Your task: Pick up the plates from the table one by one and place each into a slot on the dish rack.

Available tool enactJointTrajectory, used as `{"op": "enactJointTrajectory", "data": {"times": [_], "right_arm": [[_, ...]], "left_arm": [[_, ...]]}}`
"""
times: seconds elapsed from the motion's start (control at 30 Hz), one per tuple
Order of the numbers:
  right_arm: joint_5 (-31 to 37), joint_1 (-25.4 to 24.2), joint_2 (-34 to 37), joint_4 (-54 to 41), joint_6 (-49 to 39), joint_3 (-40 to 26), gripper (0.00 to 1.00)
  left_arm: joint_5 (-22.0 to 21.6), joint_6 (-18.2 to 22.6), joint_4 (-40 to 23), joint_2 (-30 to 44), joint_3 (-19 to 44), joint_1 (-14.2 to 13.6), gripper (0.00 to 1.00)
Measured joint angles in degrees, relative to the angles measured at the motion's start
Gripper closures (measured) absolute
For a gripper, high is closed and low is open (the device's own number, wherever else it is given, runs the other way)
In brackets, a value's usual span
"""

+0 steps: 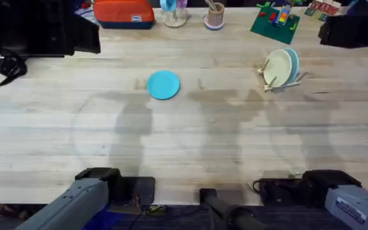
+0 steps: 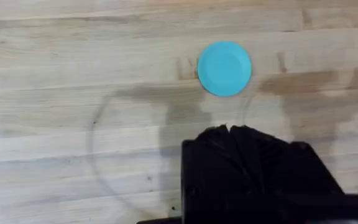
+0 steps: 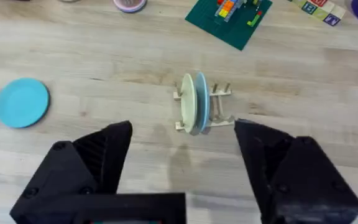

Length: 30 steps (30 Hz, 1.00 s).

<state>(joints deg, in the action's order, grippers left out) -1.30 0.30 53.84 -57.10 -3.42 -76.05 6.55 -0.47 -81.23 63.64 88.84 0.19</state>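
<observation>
From overhead we see a turquoise plate (image 1: pixel 163 84) lying flat on the wooden table (image 1: pixel 184 140), a little left of centre in the upper half of the frame. In the upper right the small dish rack (image 1: pixel 285 80) holds a cream plate (image 1: pixel 276 68) and a light blue plate (image 1: pixel 292 62) on edge, side by side. Behind it, at the top edge, sits a green baseplate (image 1: pixel 275 24) with bright blocks. The two arm bases sit at the bottom corners, well apart from the plates.

In the left wrist view the turquoise plate (image 2: pixel 224 68) lies alone on the planks, well clear of the left gripper (image 2: pixel 229 130), whose black fingers meet in a closed tip with nothing between them.

In the right wrist view we find the right gripper (image 3: pixel 182 146) spread wide and empty. Beyond the gap stands the rack (image 3: pixel 219 106) with its cream plate (image 3: pixel 187 102) and light blue plate (image 3: pixel 201 102) upright in neighbouring slots. The turquoise plate (image 3: pixel 22 102) lies far off at the left edge.
</observation>
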Motion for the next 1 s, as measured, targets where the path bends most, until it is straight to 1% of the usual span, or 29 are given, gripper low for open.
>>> {"op": "enactJointTrajectory", "data": {"times": [0.2,0.33,0.43,0.53,0.63,0.73,0.9,1.0], "right_arm": [[0.0,0.0,0.0,0.02,-0.01,0.0,0.008],[0.0,0.0,0.0,0.02,0.0,0.0,0.008],[0.0,0.0,-0.02,0.04,0.0,0.0,0.008],[0.0,0.0,-0.01,0.11,0.0,0.0,0.008],[0.0,0.0,0.0,0.5,0.0,0.0,0.008],[0.0,0.0,0.0,0.57,-0.02,0.0,0.007],[0.0,0.0,0.0,0.57,-0.02,0.0,0.007],[0.0,0.0,-0.01,0.57,0.0,0.0,0.007]], "left_arm": [[2.89,-0.1,0.0,0.0,0.0,0.0,0.958],[4.76,-1.88,0.11,0.0,-0.02,0.02,0.958],[7.84,-2.71,0.42,0.15,0.0,0.52,0.958],[11.48,-2.95,0.42,1.02,0.06,2.09,0.958],[16.48,-2.01,0.42,3.22,0.07,4.38,0.958],[21.57,-0.01,-0.38,6.35,0.07,6.84,0.959],[27.34,3.97,-2.38,11.21,0.07,9.67,0.959],[29.77,6.24,-2.4,13.8,0.07,10.38,0.959]]}}
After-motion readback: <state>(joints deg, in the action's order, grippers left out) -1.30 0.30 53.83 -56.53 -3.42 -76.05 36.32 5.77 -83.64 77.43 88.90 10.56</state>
